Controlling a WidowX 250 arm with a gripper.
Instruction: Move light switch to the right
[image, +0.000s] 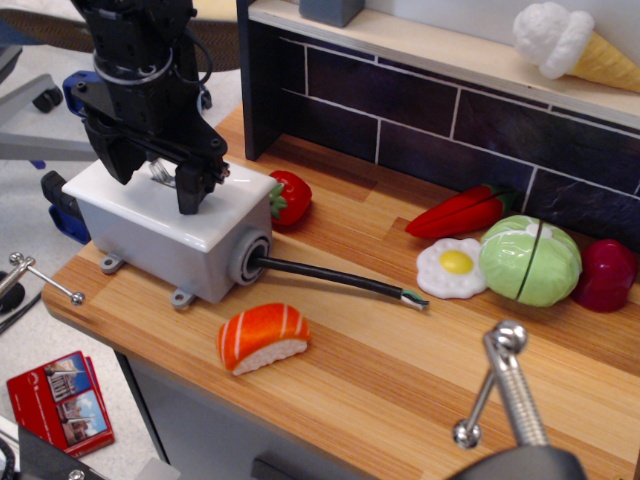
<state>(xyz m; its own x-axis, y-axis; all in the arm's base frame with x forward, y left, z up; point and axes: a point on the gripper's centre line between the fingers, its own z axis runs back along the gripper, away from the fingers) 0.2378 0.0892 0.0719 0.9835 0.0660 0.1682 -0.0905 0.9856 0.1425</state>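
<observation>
The light switch is a small silvery toggle lever (160, 171) in a glossy white plate (235, 187) on top of a grey box (165, 245). A black cable (335, 279) leaves the box on its right side. My black gripper (156, 178) is low over the plate. Its two fingers (189, 190) stand apart, one on each side of the lever, with the tips close to the plate. The lever shows only partly between them. I cannot tell which way it leans or whether a finger touches it.
A toy strawberry (290, 198) lies right of the box and a salmon sushi piece (263, 337) in front of it. A red pepper (462, 211), fried egg (451, 267), cabbage (529, 260) and a red vegetable (605, 274) lie at the right. A dark tiled wall (400, 110) stands behind. A metal clamp screw (505, 385) rises in the foreground.
</observation>
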